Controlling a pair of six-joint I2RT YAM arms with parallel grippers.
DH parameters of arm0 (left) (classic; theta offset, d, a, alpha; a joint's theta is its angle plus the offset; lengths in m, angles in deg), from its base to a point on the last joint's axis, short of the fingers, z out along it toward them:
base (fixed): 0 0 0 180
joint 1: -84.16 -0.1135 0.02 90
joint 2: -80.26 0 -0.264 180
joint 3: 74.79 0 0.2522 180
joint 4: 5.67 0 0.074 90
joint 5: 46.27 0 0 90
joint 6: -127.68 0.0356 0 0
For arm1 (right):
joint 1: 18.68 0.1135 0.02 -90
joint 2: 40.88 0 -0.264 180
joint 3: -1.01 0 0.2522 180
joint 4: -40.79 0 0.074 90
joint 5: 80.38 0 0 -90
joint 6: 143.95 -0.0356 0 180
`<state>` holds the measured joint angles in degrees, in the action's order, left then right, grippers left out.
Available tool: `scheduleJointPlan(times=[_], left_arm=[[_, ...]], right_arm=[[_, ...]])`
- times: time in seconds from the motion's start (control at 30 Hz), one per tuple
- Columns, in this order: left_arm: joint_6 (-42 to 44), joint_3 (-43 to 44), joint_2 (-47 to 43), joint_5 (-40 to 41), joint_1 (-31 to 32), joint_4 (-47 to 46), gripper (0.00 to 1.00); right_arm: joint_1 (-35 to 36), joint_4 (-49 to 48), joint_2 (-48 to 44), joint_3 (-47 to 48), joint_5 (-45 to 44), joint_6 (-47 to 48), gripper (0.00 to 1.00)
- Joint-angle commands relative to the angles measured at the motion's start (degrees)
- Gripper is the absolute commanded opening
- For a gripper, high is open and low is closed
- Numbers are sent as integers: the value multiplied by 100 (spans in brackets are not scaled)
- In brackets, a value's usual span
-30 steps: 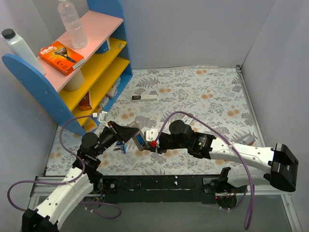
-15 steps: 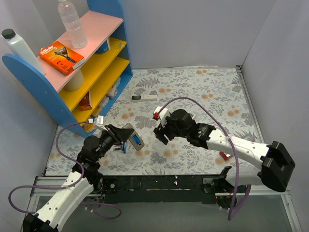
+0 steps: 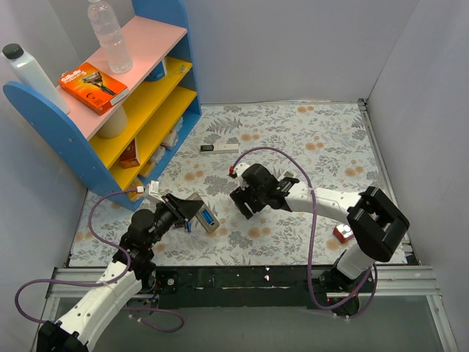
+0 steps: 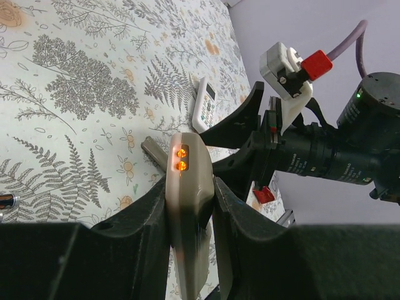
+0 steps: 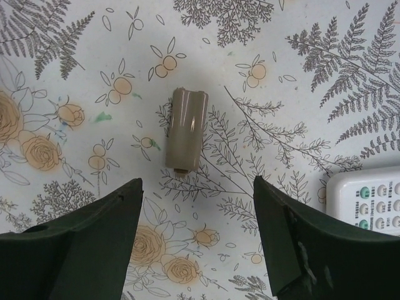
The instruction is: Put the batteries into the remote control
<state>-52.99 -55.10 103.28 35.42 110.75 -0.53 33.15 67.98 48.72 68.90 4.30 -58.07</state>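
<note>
The blue shelf unit (image 3: 66, 139) is the largest thing here. Near its foot the left gripper (image 3: 194, 209) is clamped on the raised remote control (image 4: 189, 250). Farther from the shelf the right gripper (image 3: 243, 204) hangs with fingers spread. Farther still lies a second white remote (image 5: 369, 200). Between it and the shelf, beneath the spread fingers, a beige cover (image 5: 186, 128) lies flat. Blue batteries (image 3: 209, 218) show in the held remote's open back.

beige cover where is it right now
In the right wrist view the beige cover lies flat on the floral mat, just beyond the open right gripper, in line with its gap; a white remote is at the lower right edge.
</note>
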Motion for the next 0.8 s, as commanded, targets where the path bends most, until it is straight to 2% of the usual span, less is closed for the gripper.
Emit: scheduleJointPlan(times=[0.0, 0.2, 0.4, 0.6, 0.77], left_arm=[[-196, -110, -44, 128, 22, -254, 0], [-284, -215, 9, 164, 22, -368, 0], [-328, -242, 18, 155, 22, -395, 0], [-407, -251, 9, 164, 22, -447, 0], [-460, -251, 53, 111, 22, -500, 0]], right_arm=[[2, 72, 302, 352, -153, -238, 78], [11, 125, 654, 537, -127, -265, 78], [46, 142, 936, 625, -39, -274, 71], [151, 204, 1112, 678, -153, -274, 60], [239, 318, 1244, 722, -294, -309, 48]])
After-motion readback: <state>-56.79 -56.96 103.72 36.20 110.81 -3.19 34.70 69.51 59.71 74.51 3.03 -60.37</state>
